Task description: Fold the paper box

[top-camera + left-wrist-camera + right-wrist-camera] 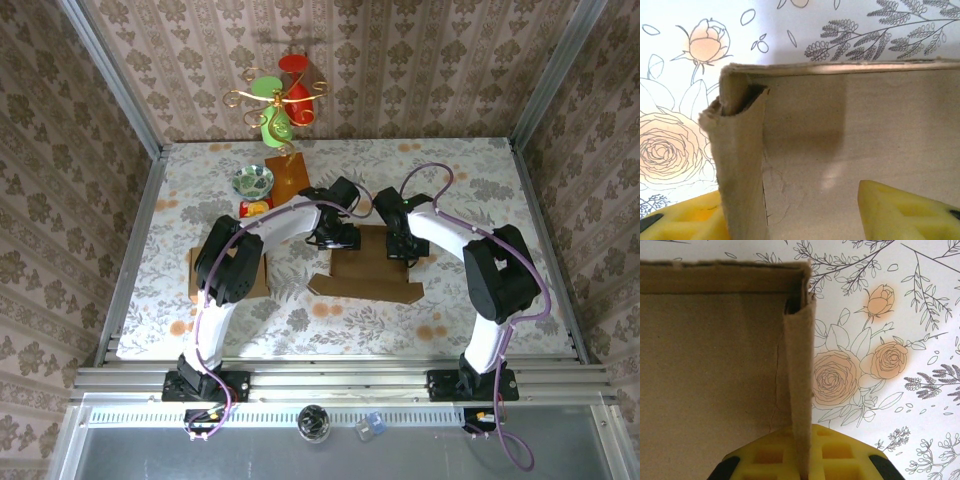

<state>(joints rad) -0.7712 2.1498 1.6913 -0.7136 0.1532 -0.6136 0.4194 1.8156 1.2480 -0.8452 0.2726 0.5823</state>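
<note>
The brown paper box point(366, 268) lies partly folded in the middle of the table, with a flat flap toward the front. My left gripper point(335, 238) is at its left end and is open. Its yellow fingers point(905, 212) straddle the upright left side wall point(740, 165), the left pad close to it and the right pad well apart over the box floor point(850, 130). My right gripper point(403, 245) is at the right end, shut on the upright right side wall point(801, 380), which runs down between its yellow pads point(840, 450). The box floor point(710, 365) lies to that wall's left.
A second flat cardboard sheet point(195, 275) lies under the left arm's elbow. At the back left stand a small patterned bowl point(254, 181), a red and yellow item point(255, 207) and a wire ornament stand point(282, 100). Metal frame rails point(130, 250) border the floral tablecloth.
</note>
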